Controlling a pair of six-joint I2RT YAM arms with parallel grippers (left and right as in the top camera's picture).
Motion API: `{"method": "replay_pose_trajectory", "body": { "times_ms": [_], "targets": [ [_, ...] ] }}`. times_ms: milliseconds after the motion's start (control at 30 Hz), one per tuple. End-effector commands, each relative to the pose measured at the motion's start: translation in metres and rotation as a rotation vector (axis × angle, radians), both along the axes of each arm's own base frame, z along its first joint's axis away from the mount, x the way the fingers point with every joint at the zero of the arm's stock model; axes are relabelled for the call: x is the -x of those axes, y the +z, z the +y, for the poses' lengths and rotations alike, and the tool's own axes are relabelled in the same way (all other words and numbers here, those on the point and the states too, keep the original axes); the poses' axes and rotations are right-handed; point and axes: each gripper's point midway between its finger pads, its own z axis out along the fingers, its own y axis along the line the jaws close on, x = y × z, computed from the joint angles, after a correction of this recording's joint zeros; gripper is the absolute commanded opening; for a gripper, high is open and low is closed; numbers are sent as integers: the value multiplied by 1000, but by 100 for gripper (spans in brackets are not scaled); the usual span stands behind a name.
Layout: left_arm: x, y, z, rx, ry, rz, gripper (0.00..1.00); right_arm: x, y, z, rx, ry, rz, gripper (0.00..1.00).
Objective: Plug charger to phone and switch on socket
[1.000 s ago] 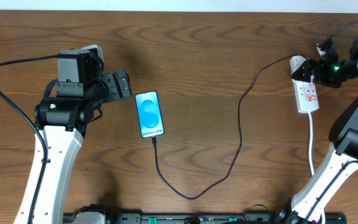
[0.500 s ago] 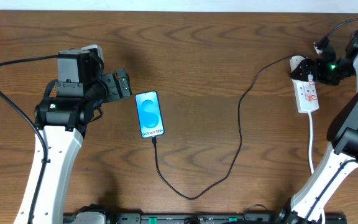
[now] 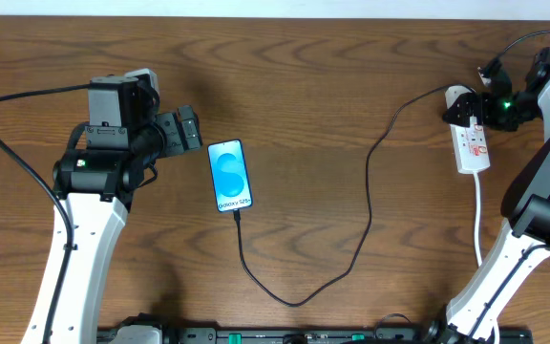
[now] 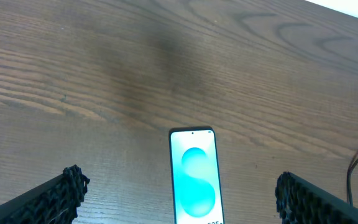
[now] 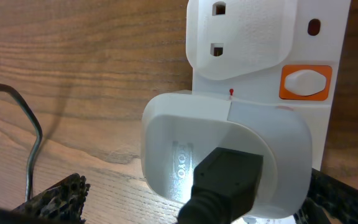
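- Well, the phone (image 3: 229, 176) lies flat on the worktop (image 3: 332, 86), and its screen glows blue.
- The charger (image 3: 369, 210) meets the phone's near end, then loops over to the socket (image 3: 473, 143).
- My left fingers (image 4: 61, 193) are wide apart beside the phone and hold nothing.
- My right fingers (image 5: 58, 196) are wide apart over the white plug block (image 5: 229, 155) in the socket.

A robot laboratory or test bench is suggested, not a home. Two white-and-black robot arms, the left arm (image 3: 74, 239) and the right arm (image 3: 533, 210), are mounted at the near edge of a wood-grain table (image 3: 332, 67). A black rail (image 3: 304, 336) is seen along that edge. Loose black wiring (image 3: 8, 143) is led to the left arm. A phone (image 3: 229, 176), a charger (image 3: 370, 191) and a socket (image 3: 473, 143) are laid out on the surface.
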Motion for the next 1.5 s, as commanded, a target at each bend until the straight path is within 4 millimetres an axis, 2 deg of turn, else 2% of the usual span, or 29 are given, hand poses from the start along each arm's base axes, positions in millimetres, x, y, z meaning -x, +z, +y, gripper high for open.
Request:
{"method": "replay_pose_trajectory", "body": {
  "times_ms": [0,300,700,1467],
  "targets": [
    [-3,8,1,-12,-3,-20,99,5,-10,28,-95,20,36,99],
    [-3,8,1,-12,-3,-20,99,6,-15,15,-16,13,51,99],
    [-3,8,1,-12,-3,-20,99,-11,6,-1,12,-4,-18,99],
    [-3,8,1,-12,-3,-20,99,3,5,3,-6,-20,49,99]
  ]
}}
